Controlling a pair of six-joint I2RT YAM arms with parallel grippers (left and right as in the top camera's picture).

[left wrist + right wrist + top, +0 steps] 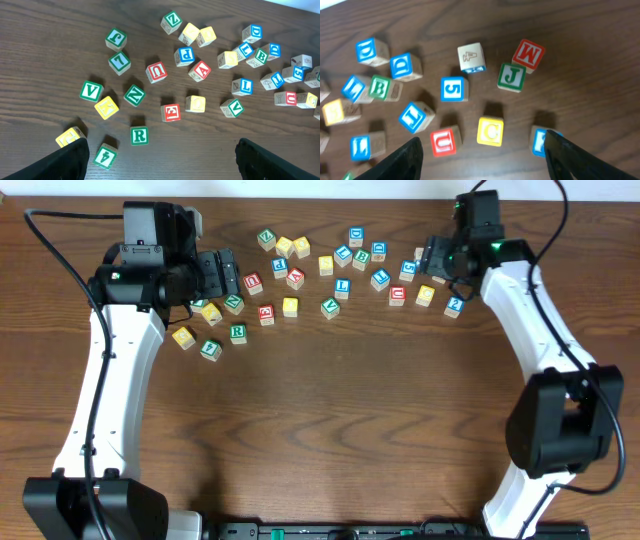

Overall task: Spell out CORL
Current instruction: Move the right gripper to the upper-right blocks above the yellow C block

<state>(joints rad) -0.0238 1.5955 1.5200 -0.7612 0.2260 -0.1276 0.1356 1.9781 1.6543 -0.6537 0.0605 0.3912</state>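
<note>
A yellow C block lies just ahead of my right gripper, which is open and empty above the table; the block also shows in the overhead view. A green R block lies just ahead of my open, empty left gripper, and shows in the overhead view. A blue L block lies in the middle of the scatter. A green L block lies at the left. I cannot make out an O block.
Many other letter and number blocks are scattered along the far half of the wooden table. A red U, a blue 5 and a green J lie round the C. A green 4 lies by the left finger.
</note>
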